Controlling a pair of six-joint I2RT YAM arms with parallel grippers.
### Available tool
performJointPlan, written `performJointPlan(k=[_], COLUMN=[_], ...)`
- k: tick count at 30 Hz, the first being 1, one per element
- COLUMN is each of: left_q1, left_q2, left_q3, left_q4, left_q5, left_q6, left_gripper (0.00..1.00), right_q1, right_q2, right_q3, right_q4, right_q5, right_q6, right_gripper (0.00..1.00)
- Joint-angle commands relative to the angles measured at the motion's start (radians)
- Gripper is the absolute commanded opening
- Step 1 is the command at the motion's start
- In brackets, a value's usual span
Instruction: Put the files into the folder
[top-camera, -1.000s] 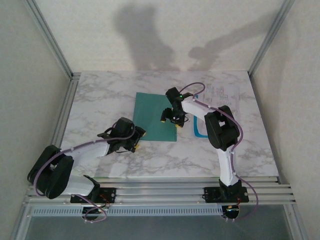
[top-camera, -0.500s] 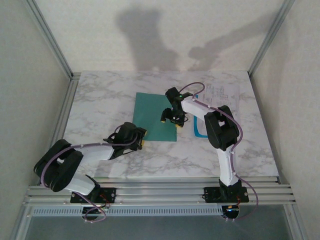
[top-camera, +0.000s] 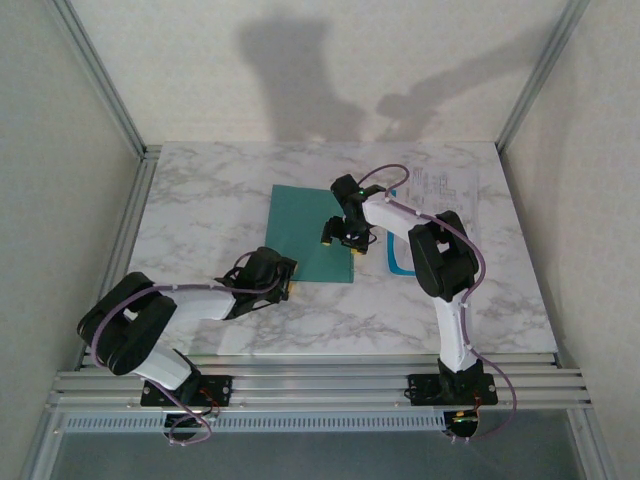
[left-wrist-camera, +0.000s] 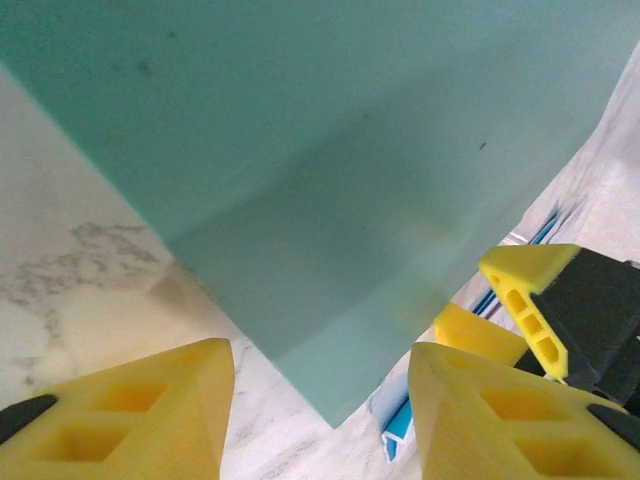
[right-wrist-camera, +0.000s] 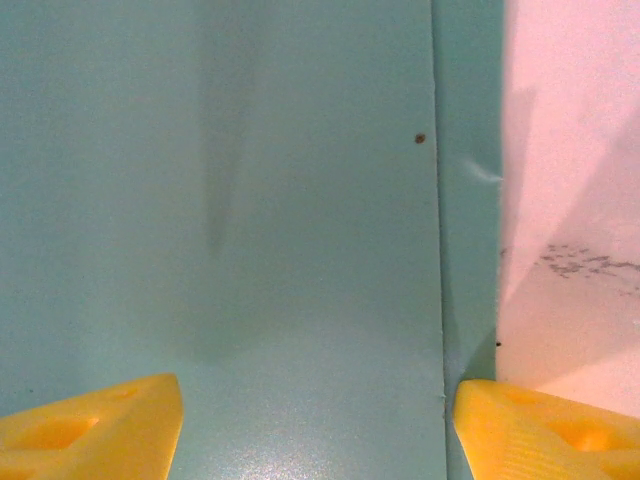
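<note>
Desk (top-camera: 200, 200) first: white marble top, metal rails (top-camera: 300, 375) along near edge. Two white arms next, bases bolted at near edge. Left arm (top-camera: 190, 300) lies low, reaching right & far toward folder. Right arm (top-camera: 440, 260) rises from its base, then bends left over desk middle.

Folder (top-camera: 305, 225): teal-green, flat, closed, plain cover, lying abt mid-desk, a bit left of centre, long sides running near-far.

White printed papers (top-camera: 445, 190) lie at far right, just right of folder, partly under right arm. Blue-edged sheet (top-camera: 397, 262) sits nearer, just beside folder's near-right corner; can't tell what it is.

Left jaws: parted, yellow fingers (left-wrist-camera: 130, 400) w/ a clear gap & nothing clamped btwn them, low over desk right at folder's near-left corner. In left wrist view corner tip points into that gap. Can't tell if fingers touch folder.

Right jaws: spread wide, gripping nothing, yellow fingers (right-wrist-camera: 90, 415) down over folder's right side nr its near edge. In right wrist view one finger sits over cover, other at folder's right edge where marble starts; teal cover lies btwn them. Can't tell if tips press on cover.
</note>
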Motion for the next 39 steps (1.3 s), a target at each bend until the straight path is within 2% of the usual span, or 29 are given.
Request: performJointPlan(k=[1, 10, 19, 24, 31, 36, 39], left_q1=[0.001, 0.006, -0.010, -0.017, -0.013, -0.002, 0.010], left_q2=[0.040, 0.084, 0.077, 0.045, -0.016, -0.035, -0.038], left_q3=[0.013, 0.052, 0.067, 0.037, -0.030, -0.092, -0.111], left_q4=[0.049, 0.073, 0.117, 0.142, 0.208, 0.313, 0.361], left_q5=[-0.040, -0.035, -0.034, -0.037, -0.010, 0.031, 0.060], left_q6=[0.003, 0.023, 0.023, -0.004, -0.064, -0.135, -0.151], left_gripper=[0.46, 0.42, 0.23, 0.00, 0.00, 0.00, 0.00], right_q1=[0.003, 0.004, -0.012, -0.033, -0.090, -0.124, -0.141], right_q2=[0.054, 0.052, 0.042, 0.027, -0.046, -0.080, -0.093], right_q3=[-0.034, -0.045, -0.066, -0.072, -0.140, -0.176, -0.198], right_q4=[-0.090, -0.083, -0.043, -0.024, 0.060, 0.122, 0.163], right_q5=[0.009, 0.001, -0.054, -0.088, -0.210, -0.316, -0.370], right_q6=[-0.012, -0.013, -0.032, -0.059, -0.062, -0.046, -0.015], right_gripper=[0.74, 0.74, 0.74, 0.75, 0.75, 0.75, 0.68])
